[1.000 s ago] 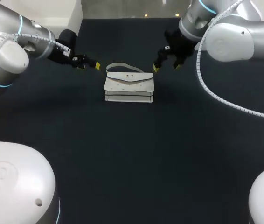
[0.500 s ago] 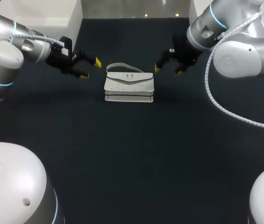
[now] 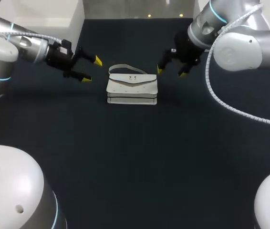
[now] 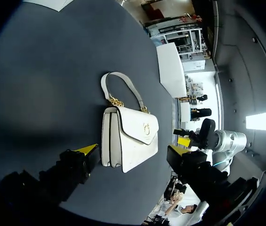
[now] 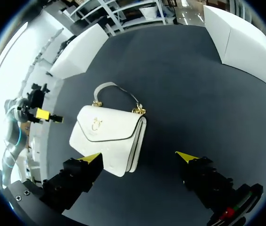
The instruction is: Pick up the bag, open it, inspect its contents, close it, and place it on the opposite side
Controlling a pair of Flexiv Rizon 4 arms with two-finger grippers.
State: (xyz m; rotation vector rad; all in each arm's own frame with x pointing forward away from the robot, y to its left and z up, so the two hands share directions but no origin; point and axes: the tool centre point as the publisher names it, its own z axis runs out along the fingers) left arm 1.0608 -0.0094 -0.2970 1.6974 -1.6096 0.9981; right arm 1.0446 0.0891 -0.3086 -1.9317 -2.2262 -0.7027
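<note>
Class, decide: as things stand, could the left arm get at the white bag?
Probably yes. The left gripper hangs open just beside the bag, with only table between them; the right gripper is on the bag's far side.

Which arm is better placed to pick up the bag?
Probably right: the right gripper, open, has one tip almost at the bag; the left gripper, also open, stands farther off.

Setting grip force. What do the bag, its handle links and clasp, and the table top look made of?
Bag: white leather or faux leather, smooth, faint sheen, holds its boxy shape; cannot tell which.
Handle links and clasp: gold-coloured, shiny, probably metal.
Table: dark, matte, no glare; perhaps a fabric or rubber cover.
</note>
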